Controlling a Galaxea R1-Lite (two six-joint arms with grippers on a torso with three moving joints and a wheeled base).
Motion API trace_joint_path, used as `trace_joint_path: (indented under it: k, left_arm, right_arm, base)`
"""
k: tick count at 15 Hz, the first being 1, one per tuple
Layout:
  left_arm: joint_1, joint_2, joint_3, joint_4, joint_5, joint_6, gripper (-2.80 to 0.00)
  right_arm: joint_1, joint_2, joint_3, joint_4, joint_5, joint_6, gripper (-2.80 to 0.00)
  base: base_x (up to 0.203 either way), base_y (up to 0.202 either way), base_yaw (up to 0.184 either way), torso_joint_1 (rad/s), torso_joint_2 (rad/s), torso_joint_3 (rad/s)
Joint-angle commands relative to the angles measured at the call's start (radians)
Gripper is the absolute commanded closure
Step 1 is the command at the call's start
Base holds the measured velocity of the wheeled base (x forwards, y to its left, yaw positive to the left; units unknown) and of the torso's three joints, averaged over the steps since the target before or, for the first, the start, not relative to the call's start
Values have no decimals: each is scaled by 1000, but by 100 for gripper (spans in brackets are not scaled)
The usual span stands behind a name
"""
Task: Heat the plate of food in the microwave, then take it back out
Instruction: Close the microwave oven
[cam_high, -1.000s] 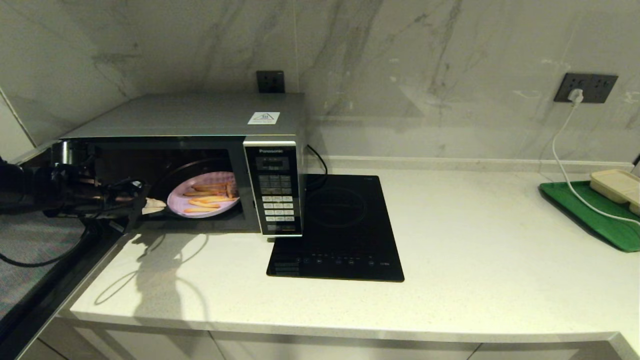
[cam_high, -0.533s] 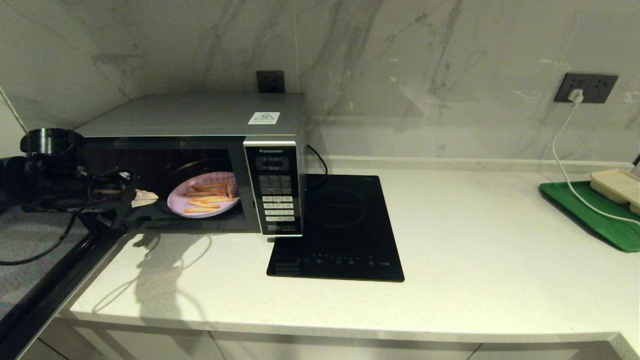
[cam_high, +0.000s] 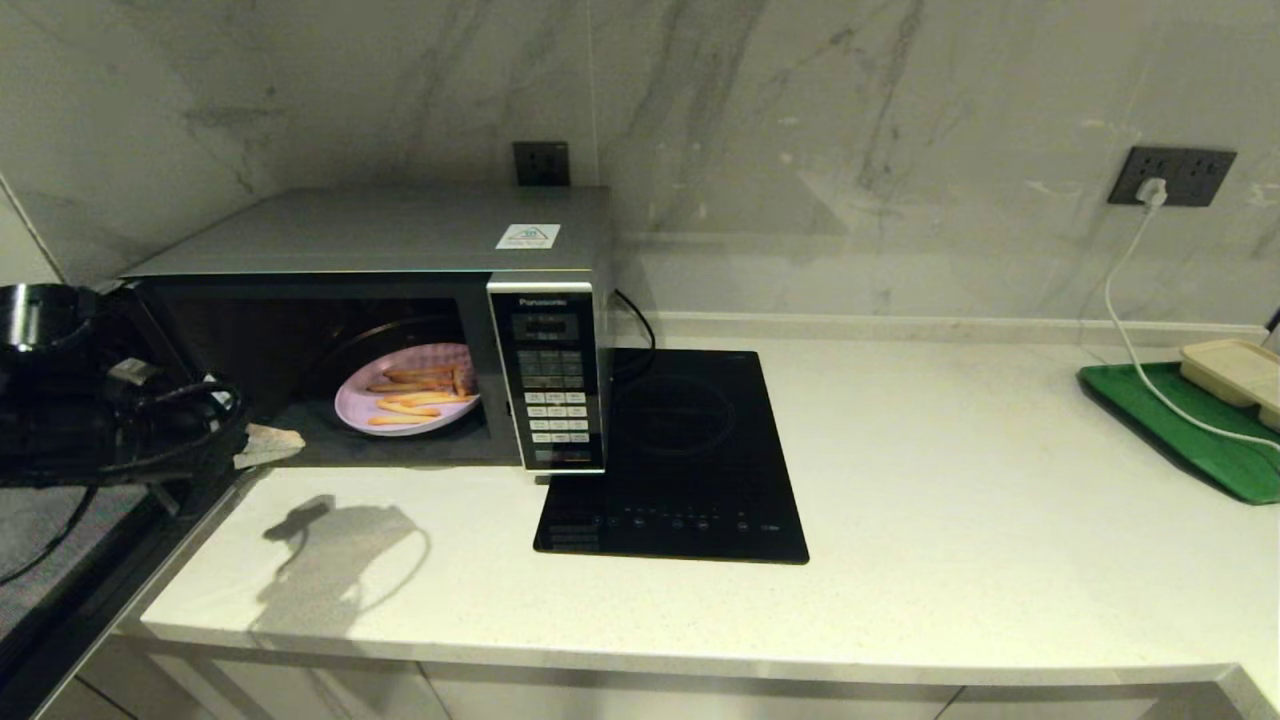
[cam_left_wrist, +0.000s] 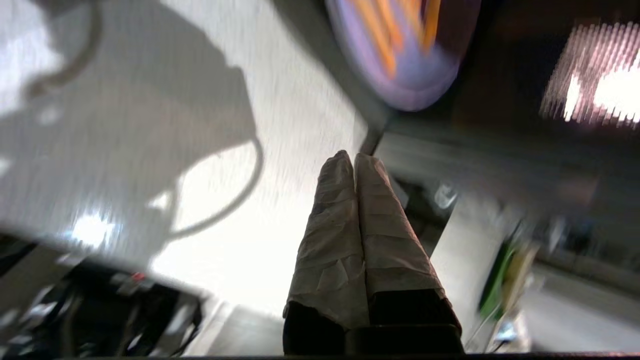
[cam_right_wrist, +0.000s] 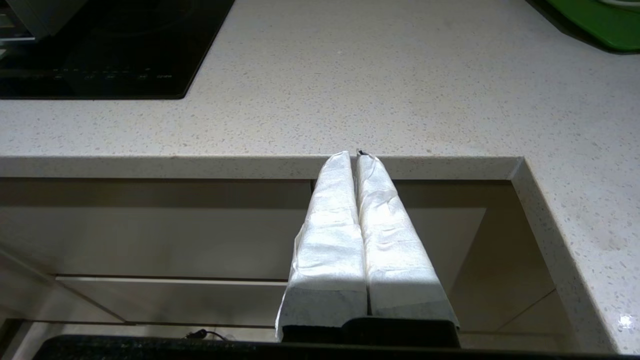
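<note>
Left gripper (cam_high: 268, 446), fingers together, retreats from silver boxy microwave (cam_high: 400, 330) toward 8 o'clock; lilac-purple plate of fries (cam_high: 408, 402) stays inside, door open. Right gripper (cam_right_wrist: 356, 156) parked, pressed together.

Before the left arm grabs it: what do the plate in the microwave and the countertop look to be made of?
The plate of food: probably plastic, going by its even matte lilac colour and thin shallow rim; melamine can't be ruled out. The countertop: looks like quartz or similar engineered stone, off-white with fine speckles and a smooth, squared edge.
</note>
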Motion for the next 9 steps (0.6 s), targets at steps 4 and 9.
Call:
trace_joint_path:
  k: [4,9]
  left_arm:
    - [-55,-366,156,100,19,137,0]
    - [55,-442,-41,290,141,406,0]
  right_arm:
    - [2,1,0,1,0,0,0]
    - [0,1,0,-1,0,0,0]
  base:
    - [0,0,0,0,0,0]
    - [0,0,0,0,0,0]
